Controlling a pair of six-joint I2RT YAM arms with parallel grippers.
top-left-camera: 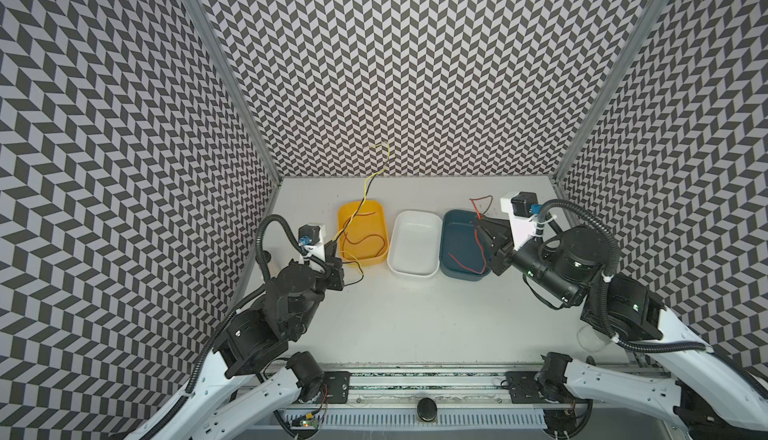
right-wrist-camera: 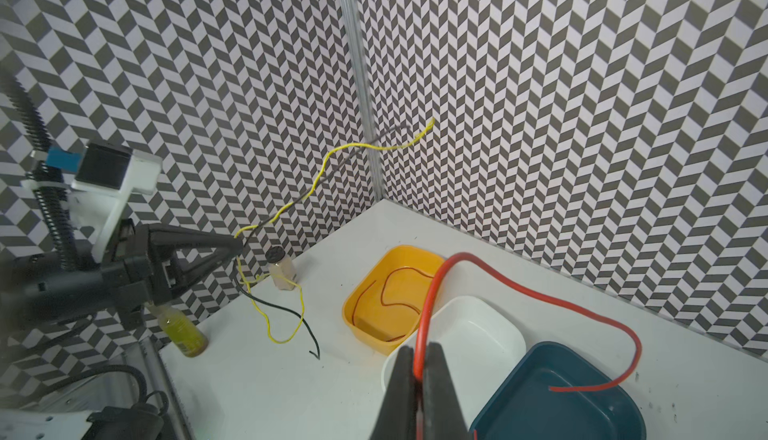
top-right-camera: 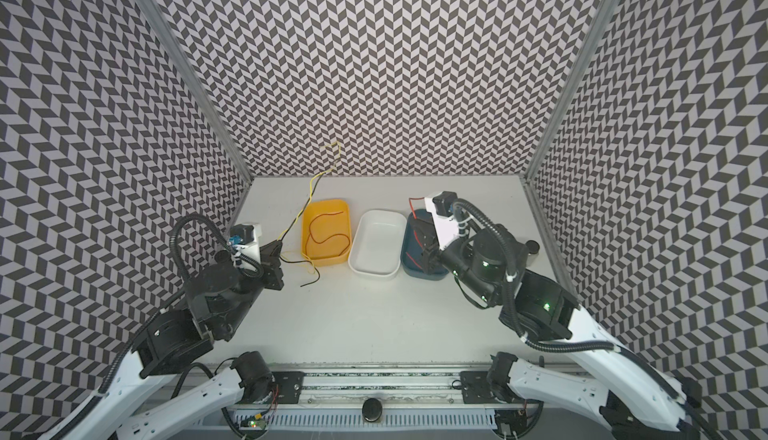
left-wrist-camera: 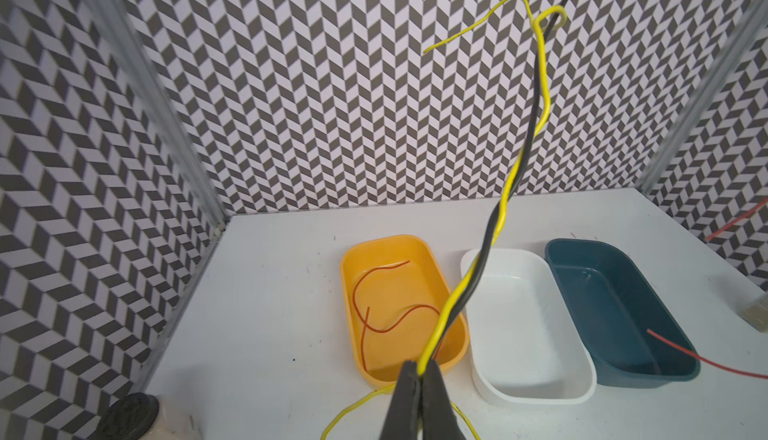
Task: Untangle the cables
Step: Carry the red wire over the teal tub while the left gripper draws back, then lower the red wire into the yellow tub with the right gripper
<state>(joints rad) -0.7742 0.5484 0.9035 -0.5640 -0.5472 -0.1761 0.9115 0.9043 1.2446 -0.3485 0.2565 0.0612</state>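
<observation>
Inspector: Nearest the lens, metal rail along the front edge of the white table. Enclosure?

Clerk: Black-and-white chevron walls on three sides. The table top is matte and specked with small marks.

Inspector: Left gripper?

Clerk: Pinched tight on the yellow cable and black cable, which are twisted round each other. From the fingertips the pair climbs steeply, long axis up and away toward the back wall. Loose tails hang below the gripper onto the table.

Inspector: Right gripper?

Clerk: Clamped on the red cable. It rises from the fingertips and arcs over. Its free end hangs above the blue tub, under and just beyond that gripper.

Inspector: Other tubs?

Clerk: Yellow tub just beyond the left fingertips, a dark red cable curled flat inside. White tub between the two grippers, beside both other tubs.
</observation>
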